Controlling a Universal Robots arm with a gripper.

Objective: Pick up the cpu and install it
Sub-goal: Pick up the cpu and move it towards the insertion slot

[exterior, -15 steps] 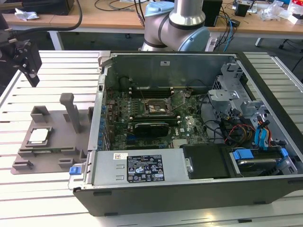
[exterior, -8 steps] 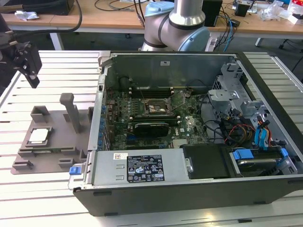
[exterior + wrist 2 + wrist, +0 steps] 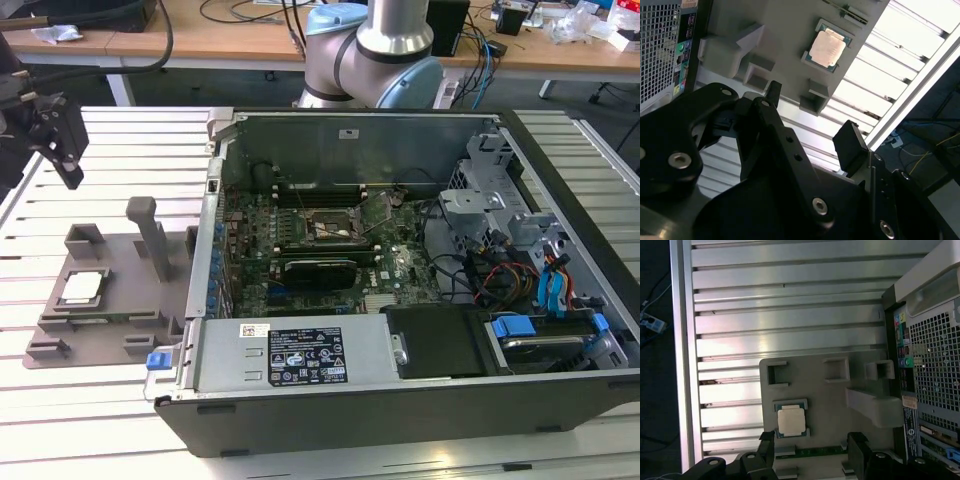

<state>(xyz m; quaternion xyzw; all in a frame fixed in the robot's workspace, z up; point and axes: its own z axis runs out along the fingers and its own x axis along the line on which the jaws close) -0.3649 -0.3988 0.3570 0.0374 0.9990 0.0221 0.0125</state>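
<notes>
The cpu [image 3: 83, 287], a small square chip with a silver top, lies flat in a recess of the grey plastic tray [image 3: 120, 305] on the exterior view's left. My gripper [image 3: 64, 160] hangs well above the table, behind and above the tray and apart from the chip. In both wrist views the chip [image 3: 827, 47] [image 3: 791, 421] sits in its recess beyond the black fingertips [image 3: 852, 145] [image 3: 860, 445]. The gripper [image 3: 812, 120] [image 3: 812, 442] is open with nothing between its fingers. The dark motherboard socket [image 3: 330, 228] lies inside the open computer case.
The open computer case [image 3: 400, 300] stands to the right of the tray, its metal side wall [image 3: 205, 260] next to it. The tray carries an upright post [image 3: 150, 230] and raised blocks. The arm's base [image 3: 375, 50] stands behind the case. A slatted aluminium table [image 3: 100, 400] lies underneath.
</notes>
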